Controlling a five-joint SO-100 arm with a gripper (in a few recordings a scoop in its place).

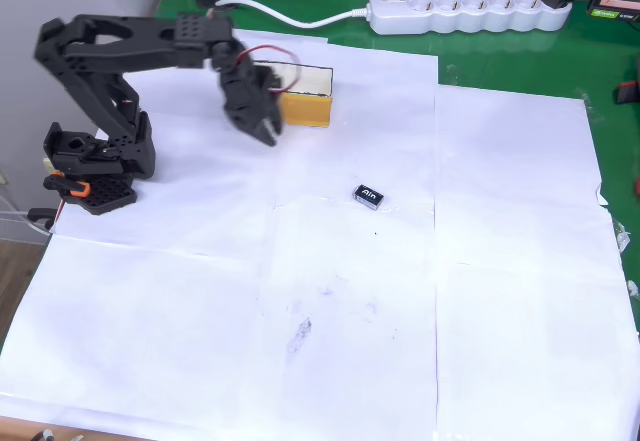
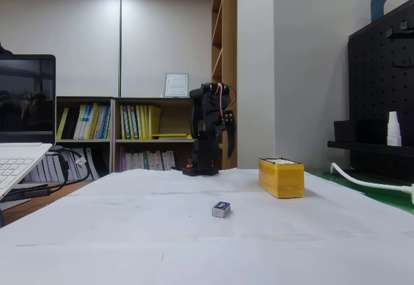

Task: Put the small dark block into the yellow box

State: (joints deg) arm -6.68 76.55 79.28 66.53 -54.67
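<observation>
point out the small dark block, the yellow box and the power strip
small dark block (image 1: 369, 197), overhead view, lettered top face
yellow box (image 1: 307, 109), overhead view, yellow side wall
power strip (image 1: 470, 11), overhead view, middle of its white body

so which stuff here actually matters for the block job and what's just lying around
Part of the job:
- small dark block
- yellow box
- gripper

Just lying about:
- white power strip
- laptop
- white paper sheets covering the table
- white bottle on the shelf

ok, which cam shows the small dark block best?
Overhead view: the small dark block lies alone on the white paper with its white-lettered top face showing. The fixed view shows it side-on, low on the table, with the lettering unreadable.
</observation>
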